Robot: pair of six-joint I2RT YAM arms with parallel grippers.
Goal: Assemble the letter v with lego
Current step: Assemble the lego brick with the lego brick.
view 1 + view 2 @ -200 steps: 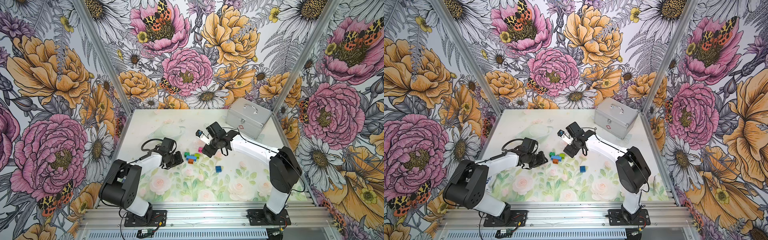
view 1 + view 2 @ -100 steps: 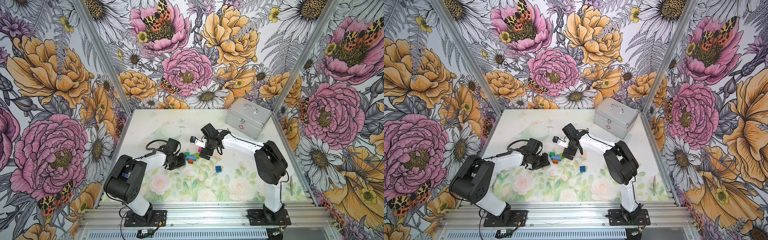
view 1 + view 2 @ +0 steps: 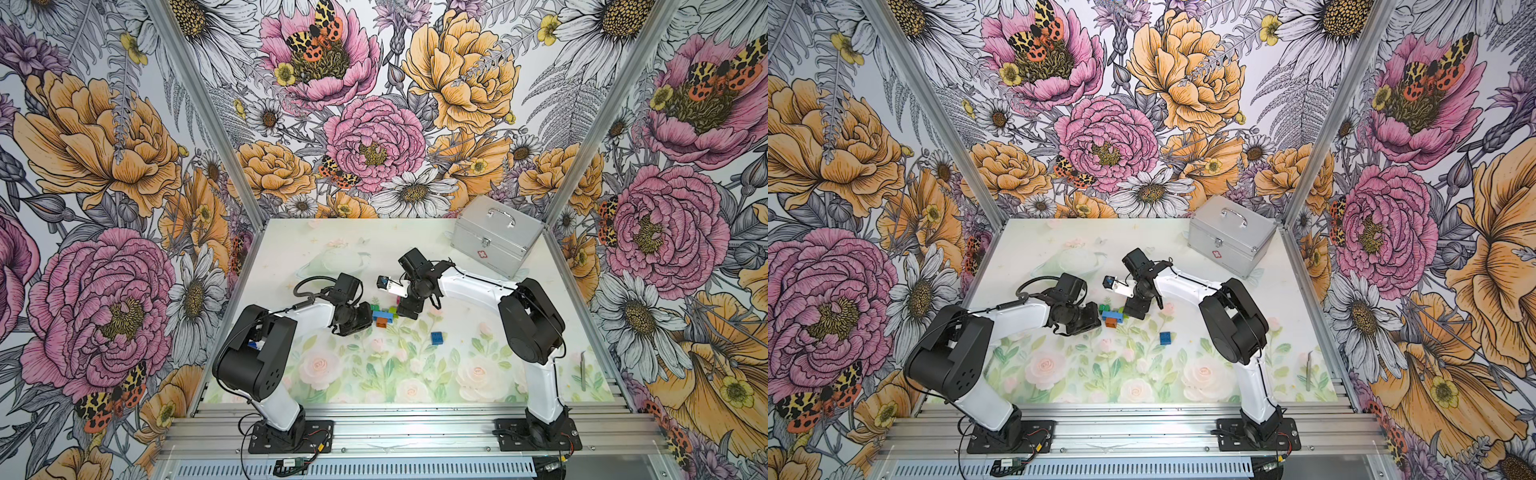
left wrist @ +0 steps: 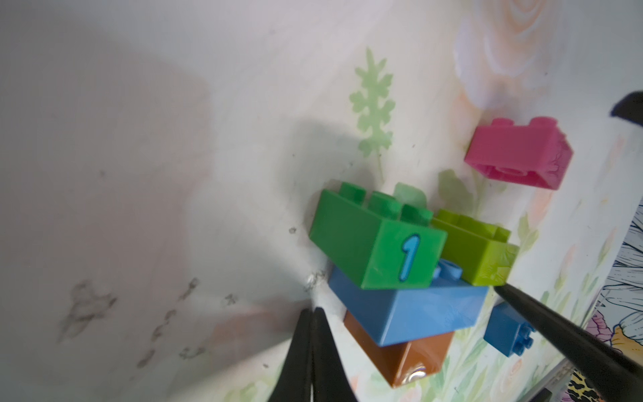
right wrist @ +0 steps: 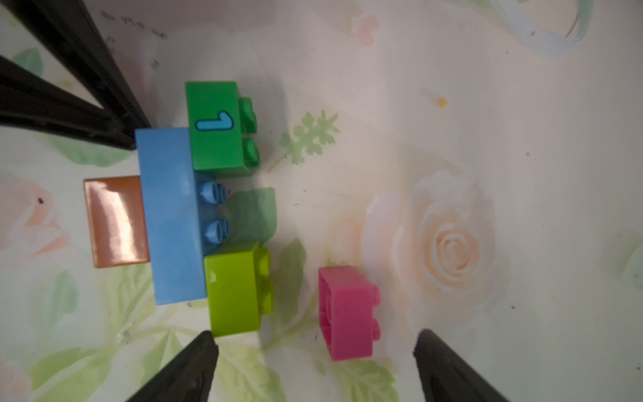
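Four bricks joined: orange (image 5: 114,222), light blue bar (image 5: 170,215), dark green (image 5: 214,139), lime (image 5: 233,289) | right gripper (image 5: 315,343) jaws wide, either side of loose pink brick (image 5: 348,313) | left gripper (image 4: 310,315) closed, empty | dark blue brick (image 3: 436,338) apart

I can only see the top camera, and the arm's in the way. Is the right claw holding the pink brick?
Observer: No. In the right wrist view the small pink plastic studded brick lies loose between the open fingers of the right gripper, touching neither.
Operator: What's the left claw doing?
Observer: The left gripper is shut and empty, its tips beside a corner of the long light blue plastic brick.
Operator: Any secrets on the bricks?
Observer: The dark green square plastic brick has a blue number 1 on its side.
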